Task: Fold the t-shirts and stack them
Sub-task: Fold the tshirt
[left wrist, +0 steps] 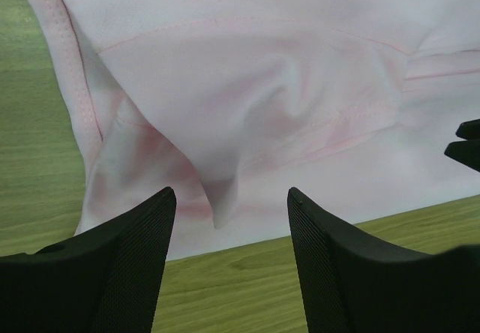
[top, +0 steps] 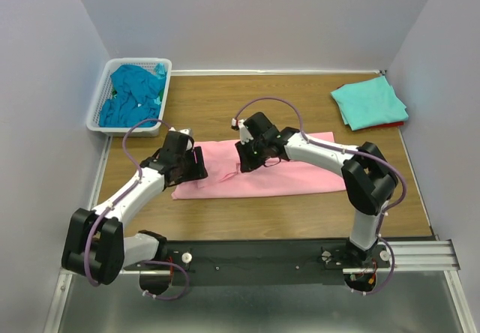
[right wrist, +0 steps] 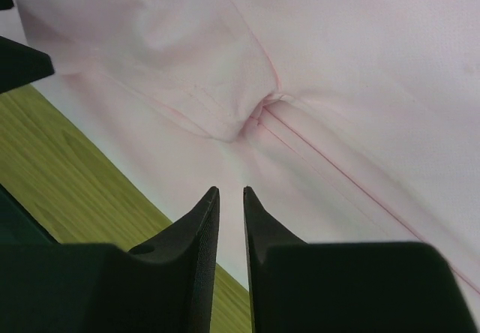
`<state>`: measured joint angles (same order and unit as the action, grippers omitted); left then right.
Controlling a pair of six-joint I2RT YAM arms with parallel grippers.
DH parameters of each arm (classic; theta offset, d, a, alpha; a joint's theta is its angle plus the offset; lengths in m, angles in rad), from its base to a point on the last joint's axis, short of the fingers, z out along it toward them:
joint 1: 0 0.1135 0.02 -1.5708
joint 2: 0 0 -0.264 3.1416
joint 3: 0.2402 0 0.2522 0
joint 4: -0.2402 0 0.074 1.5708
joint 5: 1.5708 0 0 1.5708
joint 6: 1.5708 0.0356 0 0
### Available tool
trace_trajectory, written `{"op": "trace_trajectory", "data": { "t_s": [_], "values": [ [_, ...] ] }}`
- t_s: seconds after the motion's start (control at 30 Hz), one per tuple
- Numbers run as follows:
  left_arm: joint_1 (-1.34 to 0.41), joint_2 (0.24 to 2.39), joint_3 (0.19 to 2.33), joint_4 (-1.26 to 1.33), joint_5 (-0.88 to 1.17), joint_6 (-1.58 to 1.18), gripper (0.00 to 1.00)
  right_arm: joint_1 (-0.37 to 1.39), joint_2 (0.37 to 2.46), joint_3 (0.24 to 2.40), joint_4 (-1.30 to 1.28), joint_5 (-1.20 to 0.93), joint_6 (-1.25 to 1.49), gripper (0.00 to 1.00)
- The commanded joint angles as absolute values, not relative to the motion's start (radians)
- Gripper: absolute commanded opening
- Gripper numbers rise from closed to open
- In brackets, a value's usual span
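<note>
A light pink t-shirt (top: 285, 172) lies as a long flat strip across the middle of the table. My left gripper (top: 196, 165) is at its left end, open and empty. In the left wrist view the gripper (left wrist: 231, 190) faces a loose pleat of the pink shirt (left wrist: 247, 100) just past its fingertips. My right gripper (top: 250, 158) is over the shirt's middle. In the right wrist view the gripper (right wrist: 230, 189) is nearly closed with a thin gap and holds nothing above the pink shirt's (right wrist: 337, 85) sleeve seam. A folded aqua shirt (top: 370, 102) lies on a red one (top: 391, 125) at the back right.
A white lattice basket (top: 101, 100) at the back left holds crumpled teal-blue shirts (top: 135, 91). Grey walls close in the wooden table (top: 247, 97) on the left, back and right. The arms' base rail (top: 300, 254) runs along the near edge.
</note>
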<state>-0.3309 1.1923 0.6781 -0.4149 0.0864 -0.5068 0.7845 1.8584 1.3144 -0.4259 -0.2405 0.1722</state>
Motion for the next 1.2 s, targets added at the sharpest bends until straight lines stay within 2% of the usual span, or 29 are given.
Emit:
{"op": "trace_trajectory", "data": {
  "t_s": [0.0, 0.1, 0.2, 0.3, 0.47, 0.57, 0.73, 0.97, 1.03, 1.07, 1.13, 1.17],
  "values": [
    [-0.339, 1.235, 0.664, -0.431, 0.084, -0.52, 0.67, 0.79, 1.81, 1.276, -0.332, -0.261, 0.257, 0.26],
    [-0.351, 1.27, 0.663, -0.425, 0.092, -0.52, 0.64, 0.79, 1.801, 1.25, -0.278, -0.275, 0.288, 0.26],
    [-0.36, 1.295, 0.663, -0.417, 0.107, -0.52, 0.56, 0.79, 1.801, 1.227, -0.259, -0.278, 0.296, 0.26],
    [-0.371, 1.307, 0.663, -0.411, 0.136, -0.52, 0.38, 0.79, 1.796, 1.204, -0.238, -0.276, 0.304, 0.26],
    [-0.374, 1.29, 0.66, -0.434, 0.198, -0.517, 0.19, 0.79, 1.792, 1.189, -0.218, -0.268, 0.307, 0.27],
    [-0.376, 1.247, 0.658, -0.452, 0.241, -0.525, 0.13, 0.79, 1.787, 1.187, -0.213, -0.267, 0.307, 0.27],
    [-0.374, 1.198, 0.637, -0.46, 0.317, -0.555, 0.12, 0.792, 1.789, 1.183, -0.209, -0.265, 0.307, 0.27],
    [-0.374, 1.207, 0.572, -0.436, 0.363, -0.572, 0.12, 0.79, 1.789, 1.184, -0.207, -0.268, 0.308, 0.27],
    [-0.374, 1.209, 0.568, -0.44, 0.367, -0.571, 0.15, 0.792, 1.787, 1.183, -0.207, -0.264, 0.308, 0.27],
    [-0.376, 1.207, 0.569, -0.443, 0.361, -0.571, 0.27, 0.792, 1.786, 1.18, -0.206, -0.262, 0.308, 0.27],
    [-0.376, 1.197, 0.578, -0.457, 0.335, -0.571, 0.44, 0.792, 1.784, 1.18, -0.206, -0.256, 0.308, 0.27],
    [-0.374, 1.186, 0.584, -0.466, 0.319, -0.572, 0.59, 0.792, 1.779, 1.178, -0.207, -0.252, 0.307, 0.27]
  ]
}}
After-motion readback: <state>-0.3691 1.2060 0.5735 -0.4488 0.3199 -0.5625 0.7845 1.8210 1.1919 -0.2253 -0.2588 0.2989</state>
